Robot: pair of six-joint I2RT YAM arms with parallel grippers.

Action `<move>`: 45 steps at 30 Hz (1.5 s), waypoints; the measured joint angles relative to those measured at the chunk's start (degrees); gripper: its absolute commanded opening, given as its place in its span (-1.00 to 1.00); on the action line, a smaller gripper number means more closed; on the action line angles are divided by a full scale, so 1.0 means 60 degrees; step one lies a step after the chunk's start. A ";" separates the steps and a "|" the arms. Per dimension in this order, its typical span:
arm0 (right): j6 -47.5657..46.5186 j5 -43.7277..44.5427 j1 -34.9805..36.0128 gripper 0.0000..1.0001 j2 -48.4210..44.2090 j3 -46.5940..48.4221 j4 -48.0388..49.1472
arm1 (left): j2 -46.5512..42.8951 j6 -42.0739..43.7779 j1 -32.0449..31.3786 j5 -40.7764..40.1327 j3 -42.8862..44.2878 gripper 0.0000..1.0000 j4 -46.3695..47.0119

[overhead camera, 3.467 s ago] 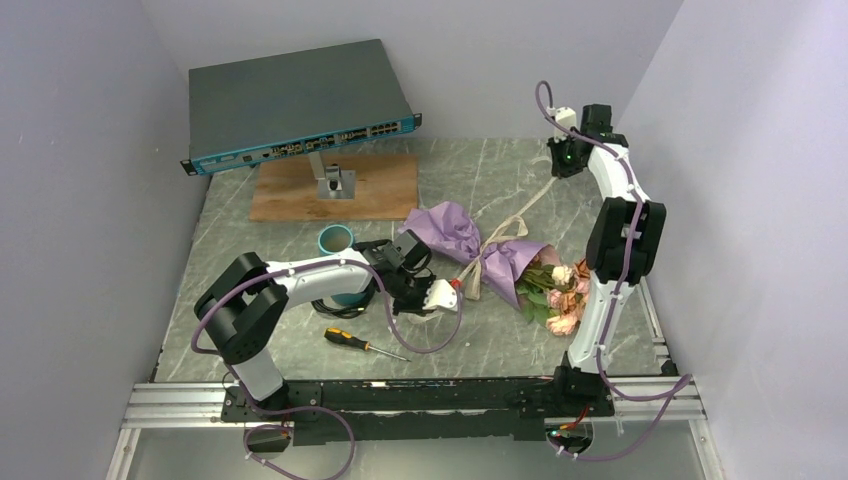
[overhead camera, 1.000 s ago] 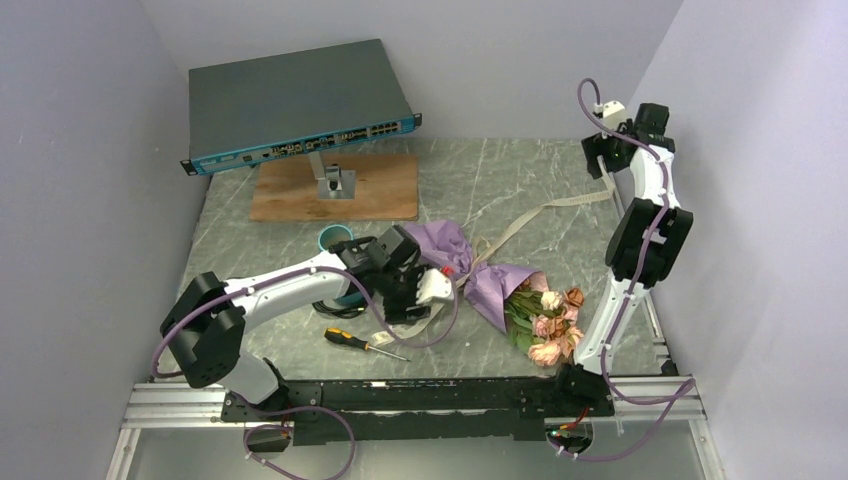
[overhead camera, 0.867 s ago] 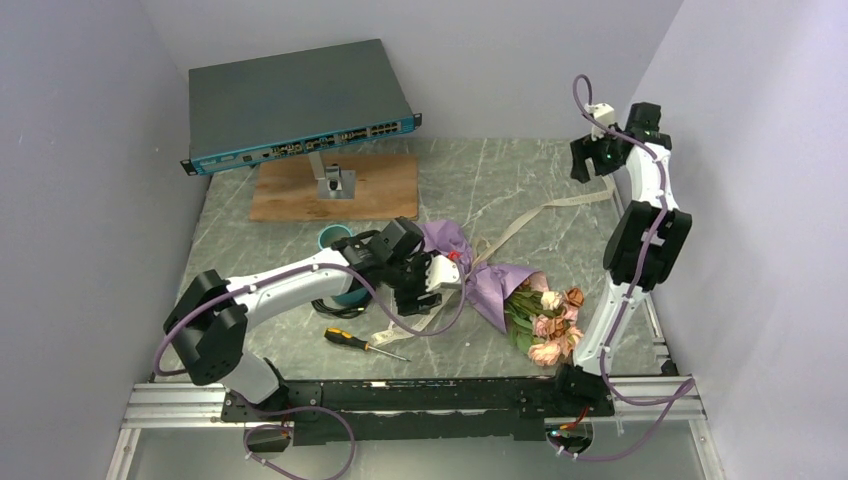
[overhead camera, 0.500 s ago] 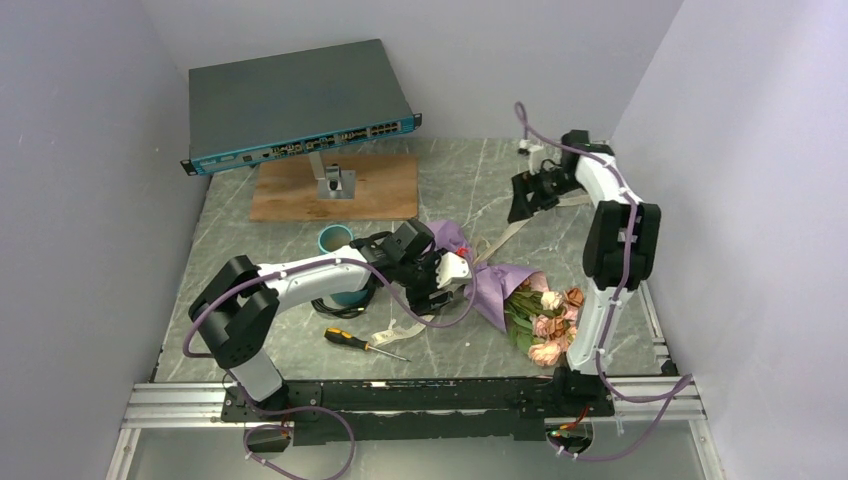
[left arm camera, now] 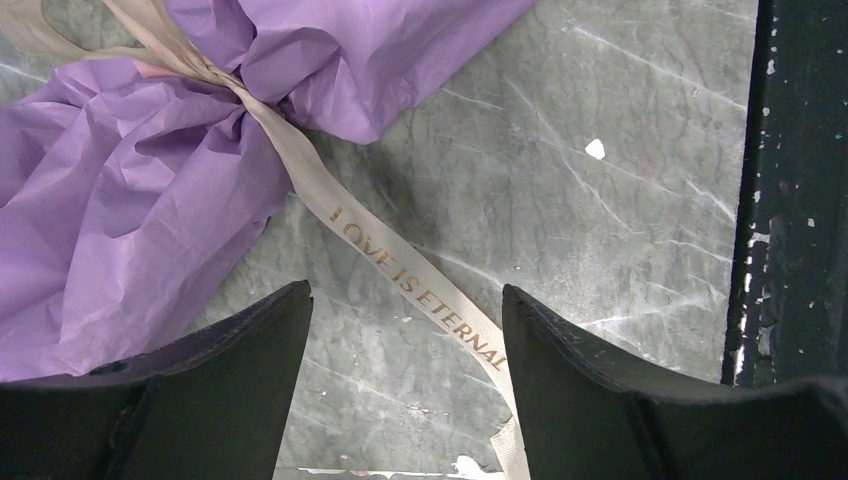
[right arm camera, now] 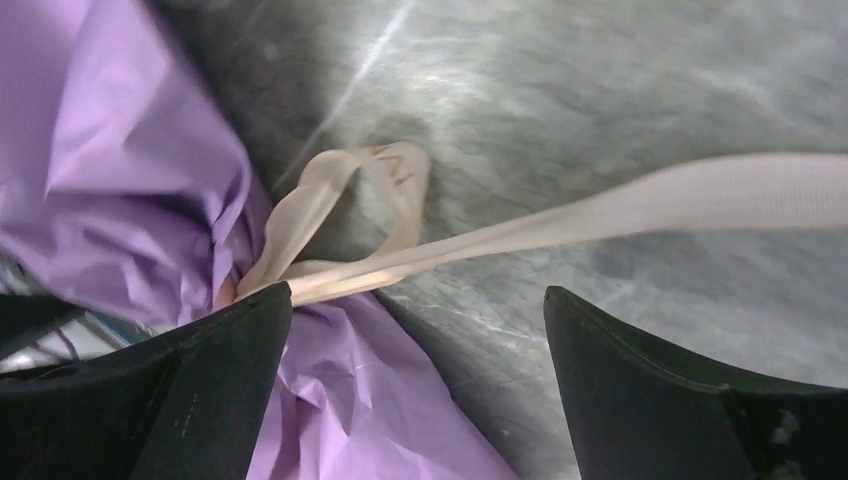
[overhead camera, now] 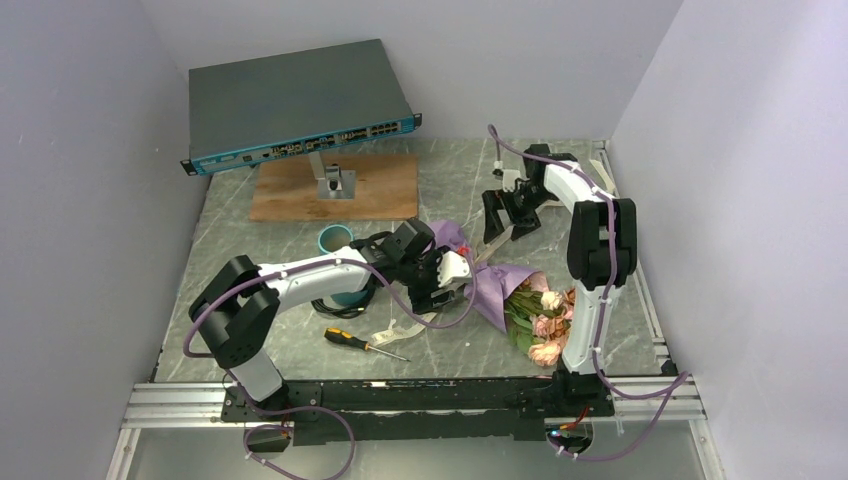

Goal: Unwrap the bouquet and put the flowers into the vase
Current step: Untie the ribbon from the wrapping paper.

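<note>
The bouquet lies on the marble table, its purple paper pinched at the neck by a cream printed ribbon. Pink and peach flowers stick out of its near right end. My left gripper is open just left of the neck, and a ribbon tail lies flat between its fingers, touching neither. My right gripper hangs open behind the neck, above a ribbon loop and the paper. The teal vase stands upright behind my left forearm.
A network switch sits on a stand over a wooden board at the back left. A screwdriver and a black cable coil lie near the front left. A ribbon end reaches the far right wall.
My right arm swung from the far right corner in over the bouquet's neck, its jaws spreading wider with the ribbon out of them. My left gripper shifted slightly right and opened more.
</note>
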 measured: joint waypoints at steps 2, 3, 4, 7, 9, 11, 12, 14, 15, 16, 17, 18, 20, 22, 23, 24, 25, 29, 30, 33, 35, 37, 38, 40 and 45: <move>0.1086 0.0656 0.0029 0.94 0.0000 -0.0022 0.0164 | 0.0000 0.0000 -0.0004 -0.0040 -0.0044 0.52 0.0047; 0.1606 0.0987 0.0044 0.89 0.0000 -0.0025 0.0299 | 0.0000 0.0000 -0.0004 -0.0051 -0.0069 0.52 0.0066; 0.2011 0.1260 0.0044 0.87 0.0000 -0.0040 0.0430 | 0.0000 0.0000 -0.0004 -0.0055 -0.0095 0.52 0.0076; 0.3370 0.2131 0.0098 0.84 -0.0113 -0.0419 0.1035 | 0.0000 -0.0004 -0.0004 -0.0066 -0.0182 0.51 0.0080; 0.3971 0.2524 0.0124 0.79 -0.0149 -0.0590 0.1173 | 0.0000 0.0000 -0.0004 -0.0073 -0.0219 0.52 0.0087; 0.4564 0.2940 0.0200 0.74 -0.0149 -0.0619 0.1275 | 0.0000 -0.0004 -0.0004 -0.0091 -0.0248 0.52 0.0113; 0.4747 0.3093 0.0251 0.70 -0.0149 -0.0619 0.1308 | 0.0000 -0.0004 -0.0004 -0.0098 -0.0262 0.52 0.0131; 0.5038 0.3351 0.0342 0.62 -0.0149 -0.0616 0.1384 | 0.0000 -0.0004 -0.0004 -0.0127 -0.0273 0.52 0.0146; 0.5217 0.3468 0.0379 0.57 -0.0127 -0.0616 0.1428 | 0.0000 0.0000 -0.0004 -0.0127 -0.0280 0.52 0.0146; 0.5315 0.3563 0.0408 0.53 -0.0113 -0.0616 0.1461 | 0.0000 0.0000 -0.0004 -0.0127 -0.0280 0.52 0.0149; 0.5421 0.3599 0.0437 0.48 -0.0091 -0.0616 0.1490 | 0.0000 0.0004 -0.0004 -0.0124 -0.0280 0.52 0.0149; 0.5519 0.3614 0.0470 0.45 -0.0066 -0.0616 0.1519 | 0.0000 0.0004 -0.0004 -0.0124 -0.0280 0.53 0.0153; 0.5701 0.3625 0.0510 0.32 0.0011 -0.0616 0.1552 | 0.0000 0.0011 -0.0015 -0.0131 -0.0280 0.54 0.0208; 0.5825 0.3621 0.0525 0.07 0.0098 -0.0616 0.1563 | 0.0000 0.0029 -0.0033 -0.0149 -0.0280 0.56 0.0270; 0.5890 0.3617 0.0525 -0.07 0.0135 -0.0619 0.1555 | 0.0004 0.0029 -0.0047 -0.0186 -0.0280 0.57 0.0280; 0.5949 0.3599 0.0525 -0.21 0.0153 -0.0619 0.1555 | 0.0022 0.0029 -0.0058 -0.0222 -0.0280 0.57 0.0280; 0.5996 0.3595 0.0525 -0.42 0.0171 -0.0619 0.1555 | 0.0066 0.0029 -0.0066 -0.0237 -0.0277 0.59 0.0280; 0.6145 0.3370 0.0517 -1.00 0.0324 -0.0579 0.1497 | 0.0484 -0.0022 -0.0120 -0.0324 -0.0240 0.61 0.0277; 0.6207 0.3260 0.0503 -1.00 0.0382 -0.0543 0.1475 | 0.0634 -0.0069 -0.0135 -0.0364 -0.0229 0.61 0.0266; 0.6229 0.2936 0.0444 -1.00 0.0539 -0.0361 0.1348 | 0.0943 -0.0164 -0.0157 -0.0404 -0.0168 0.59 0.0233; 0.6240 0.2747 0.0350 -1.00 0.0557 -0.0357 0.1355 | 0.1126 -0.0248 -0.0171 -0.0474 -0.0058 0.56 0.0248; 0.6237 0.2575 0.0273 -1.00 0.0576 -0.0357 0.1373 | 0.1268 -0.0372 -0.0182 -0.0557 0.0066 0.48 0.0273; 0.6218 0.2430 0.0222 -1.00 0.0605 -0.0353 0.1381 | 0.1337 -0.0419 -0.0186 -0.0586 0.0138 0.38 0.0270; 0.6145 0.2197 0.0131 -1.00 0.0667 -0.0310 0.1362 | 0.1504 -0.0557 -0.0189 -0.0619 0.0335 0.03 0.0219; 0.5829 0.1570 -0.0087 -1.00 0.0954 0.0066 0.1351 | 0.1727 -0.0776 -0.0189 -0.0517 0.0597 -0.98 -0.0040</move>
